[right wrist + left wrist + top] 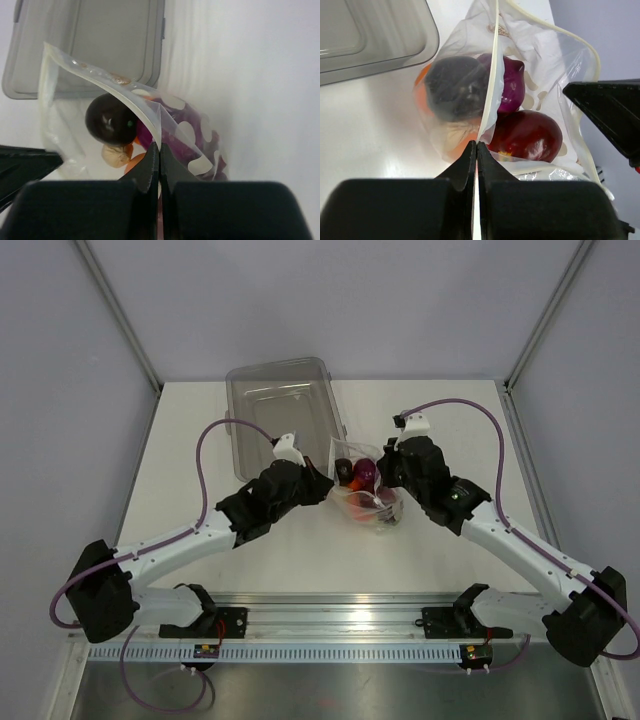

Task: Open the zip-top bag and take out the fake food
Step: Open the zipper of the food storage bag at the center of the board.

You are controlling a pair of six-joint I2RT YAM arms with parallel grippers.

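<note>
The clear zip-top bag (365, 492) with white dots lies mid-table between both arms, its mouth pulled open. My left gripper (477, 144) is shut on the bag's white zip strip (493, 75) on its left lip. My right gripper (159, 146) is shut on the opposite lip (145, 112). Inside the bag I see fake food: a dark red piece (525, 135), a purple piece (512, 87), a dark round piece (110, 120), orange (422, 95) and beige pieces (115, 155). In the top view the left gripper (322, 485) and the right gripper (385, 478) flank the bag.
A rigid clear plastic bin (285, 410) stands just behind and left of the bag; it also shows in the left wrist view (370, 35) and the right wrist view (95, 45). White table (420, 560) with grey walls around.
</note>
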